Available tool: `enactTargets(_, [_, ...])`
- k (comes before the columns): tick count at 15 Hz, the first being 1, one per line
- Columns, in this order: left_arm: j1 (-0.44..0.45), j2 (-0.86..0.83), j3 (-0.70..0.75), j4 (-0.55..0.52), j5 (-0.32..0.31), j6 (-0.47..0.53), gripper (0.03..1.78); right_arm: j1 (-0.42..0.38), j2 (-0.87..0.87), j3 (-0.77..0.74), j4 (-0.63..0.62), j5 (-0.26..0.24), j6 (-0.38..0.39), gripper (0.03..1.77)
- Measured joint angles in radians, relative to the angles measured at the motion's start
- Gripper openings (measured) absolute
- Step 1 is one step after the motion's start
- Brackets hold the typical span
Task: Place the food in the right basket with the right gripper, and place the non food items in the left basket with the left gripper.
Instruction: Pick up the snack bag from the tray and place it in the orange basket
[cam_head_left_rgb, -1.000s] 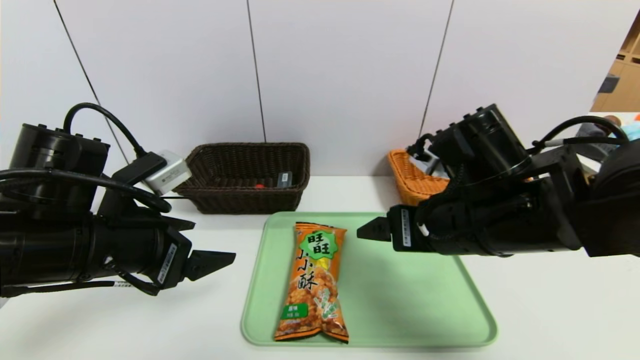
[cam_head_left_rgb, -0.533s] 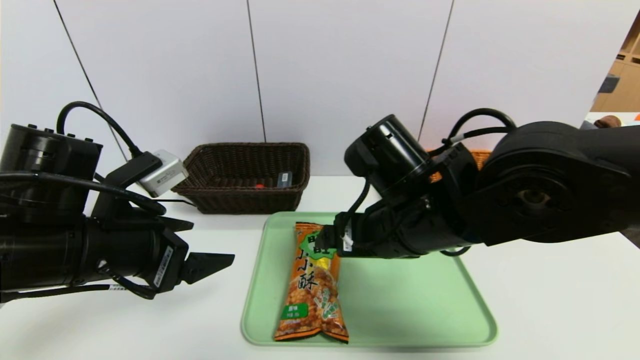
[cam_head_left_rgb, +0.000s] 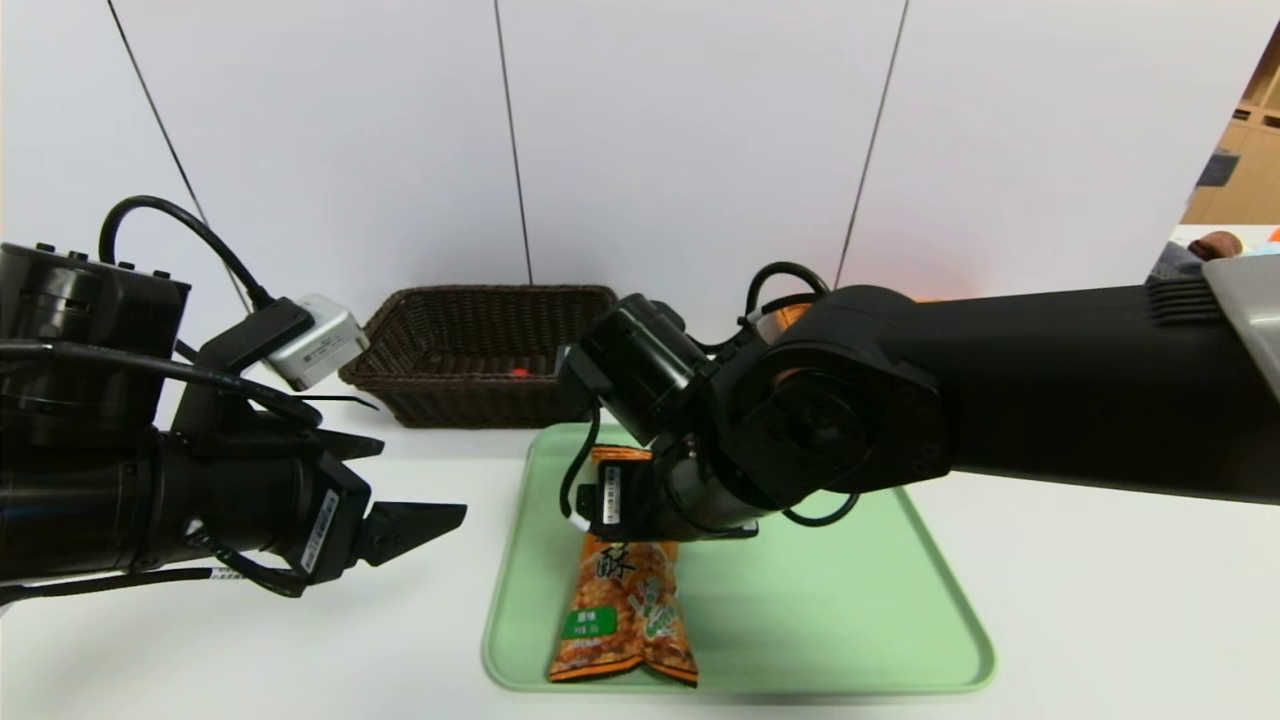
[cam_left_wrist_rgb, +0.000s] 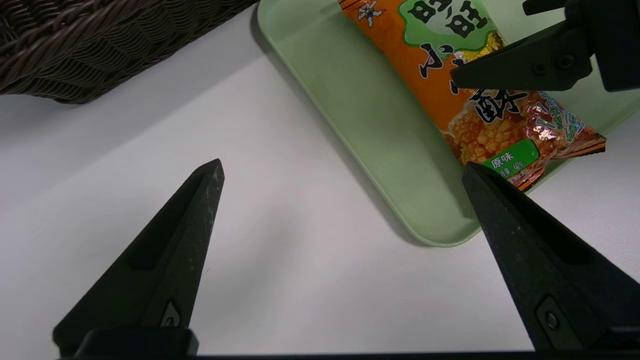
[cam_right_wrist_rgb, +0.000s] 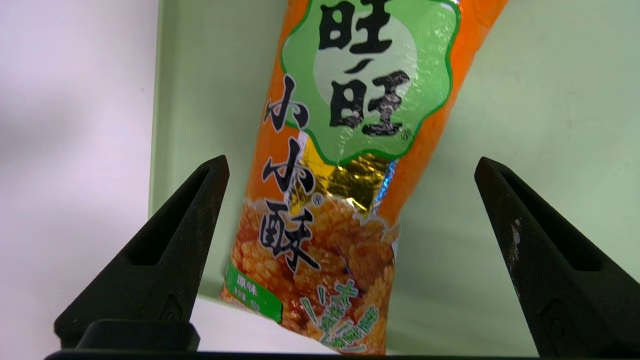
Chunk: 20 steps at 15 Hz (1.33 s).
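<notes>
An orange snack bag (cam_head_left_rgb: 625, 610) with a green label lies lengthwise on the green tray (cam_head_left_rgb: 820, 620). My right arm (cam_head_left_rgb: 800, 440) reaches across over the tray. Its gripper (cam_right_wrist_rgb: 351, 161) points down over the middle of the snack bag (cam_right_wrist_rgb: 350, 100), open, one finger on each side and clear of the wrapper. My left gripper (cam_head_left_rgb: 420, 480) hovers open over the bare table left of the tray, nothing between its fingers (cam_left_wrist_rgb: 200, 200). The dark brown left basket (cam_head_left_rgb: 480, 350) stands behind it. The right basket is almost wholly hidden behind my right arm.
A small red item (cam_head_left_rgb: 518, 372) lies inside the dark basket. In the left wrist view the tray's corner (cam_left_wrist_rgb: 440, 225), the dark basket (cam_left_wrist_rgb: 75, 45) and a finger of the right gripper (cam_left_wrist_rgb: 525, 70) show. The white wall stands close behind the baskets.
My right arm has swung left from beside the orange basket to over the snack bag, with its gripper lowered and still open. The left gripper has barely shifted.
</notes>
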Motion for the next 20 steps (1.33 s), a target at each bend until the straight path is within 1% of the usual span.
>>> enactTargets(3, [0.000,0.000,-0.001,-0.001,0.000,0.001,1.69,0.010,0.051,-0.088,0.065,-0.021,0.007,1.70])
enactTargets(5, [0.000,0.000,-0.002,-0.001,0.000,-0.003,1.69,0.011,0.075,-0.120,0.095,-0.053,0.008,1.70])
enactTargets(6, [0.000,0.000,-0.002,-0.001,0.000,-0.003,1.69,0.012,0.084,-0.135,0.100,-0.061,0.010,1.70])
enactTargets(10, [0.001,0.000,-0.004,-0.003,0.000,-0.003,1.69,0.013,0.132,-0.181,0.131,-0.072,0.036,1.70])
enactTargets(20, [0.001,0.000,-0.005,-0.003,-0.002,-0.005,1.69,0.011,0.189,-0.189,0.124,-0.073,0.034,1.70])
